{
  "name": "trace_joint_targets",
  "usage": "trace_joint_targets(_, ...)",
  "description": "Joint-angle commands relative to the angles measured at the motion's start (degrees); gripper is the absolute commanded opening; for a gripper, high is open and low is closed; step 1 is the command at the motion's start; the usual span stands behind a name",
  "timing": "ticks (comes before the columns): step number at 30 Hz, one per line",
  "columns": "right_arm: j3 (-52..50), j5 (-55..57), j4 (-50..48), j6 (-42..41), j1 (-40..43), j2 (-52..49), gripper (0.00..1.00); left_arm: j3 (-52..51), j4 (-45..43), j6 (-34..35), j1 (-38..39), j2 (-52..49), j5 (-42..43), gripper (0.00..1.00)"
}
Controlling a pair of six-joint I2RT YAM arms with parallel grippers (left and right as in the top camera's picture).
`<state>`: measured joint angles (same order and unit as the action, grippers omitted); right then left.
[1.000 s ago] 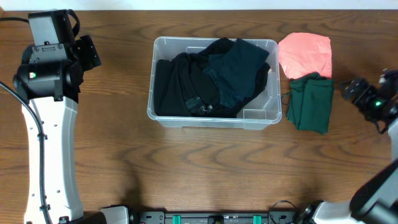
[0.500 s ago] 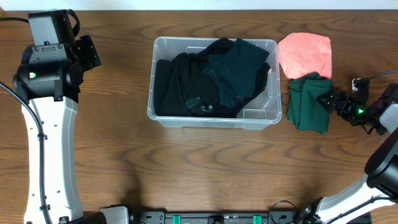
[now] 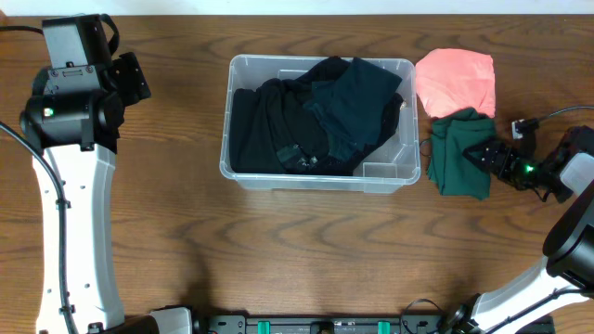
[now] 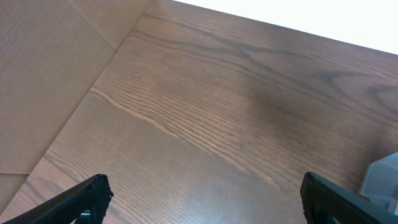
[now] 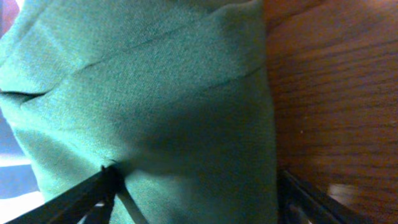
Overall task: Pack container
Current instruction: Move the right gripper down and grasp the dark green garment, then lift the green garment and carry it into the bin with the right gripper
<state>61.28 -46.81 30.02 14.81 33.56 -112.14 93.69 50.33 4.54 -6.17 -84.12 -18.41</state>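
Note:
The clear plastic container (image 3: 411, 165) stands mid-table, holding black (image 3: 274, 130) and dark teal (image 3: 357, 102) garments. A folded green garment (image 3: 459, 162) lies right of it, partly over a folded pink garment (image 3: 455, 82). My right gripper (image 3: 484, 155) is open, low at the green garment's right edge; the right wrist view shows its fingers spread over the green cloth (image 5: 155, 106), one finger touching it. My left gripper (image 4: 202, 196) is open and empty over bare wood at the far left, with the container's corner (image 4: 382, 177) at the frame's right edge.
The left arm (image 3: 70, 121) stands tall at the table's left side. The table's back edge runs just behind the container and the pink garment. Bare wood lies in front of the container.
My right gripper has moved left from the table's right edge to the green garment's right edge. The left arm has not moved.

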Motion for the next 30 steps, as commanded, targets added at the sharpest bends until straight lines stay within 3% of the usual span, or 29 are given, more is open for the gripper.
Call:
trace_joint_targets(1,-2.4,5.0,0.1,0.2,-0.7,-3.1,0.75,0.3,0.0,0.7,-0.2,-0.1,-0.7,0.98)
trace_joint_targets(3,-2.4,5.0,-0.1,-0.2,-0.7,-3.1,0.62,0.3,0.0,0.7,-0.2,-0.1,-0.7,0.98)
trace_joint_targets(6,-2.4,5.0,-0.3,-1.6,-0.6,-3.1,0.33,0.3,0.0,0.7,-0.2,-0.1,-0.7,0.98)
trace_joint_targets(9,-2.4,4.7,-0.9,-4.1,-0.3,-2.7,0.15,0.3,0.0,0.7,-0.2,-0.1,-0.7,0.98)
trace_joint_targets(15,-1.5,-5.2,-1.5,-10.0,0.5,2.4,0.01,0.3,0.0,0.7,-0.2,-0.1,-0.7,0.98)
trace_joint_targets(18,-0.9,-16.0,-5.6,-18.1,0.5,8.5,0.01,0.3,0.0,0.7,-0.2,-0.1,-0.7,0.98)
trace_joint_targets(23,-0.9,-21.2,-22.7,-42.4,-0.5,21.2,0.01,0.3,0.0,0.7,-0.2,-0.1,-0.7,0.98)
trace_joint_targets(30,-0.9,-20.3,-51.7,-65.4,-7.0,34.4,0.01,0.3,0.0,0.7,-0.2,-0.1,-0.7,0.98)
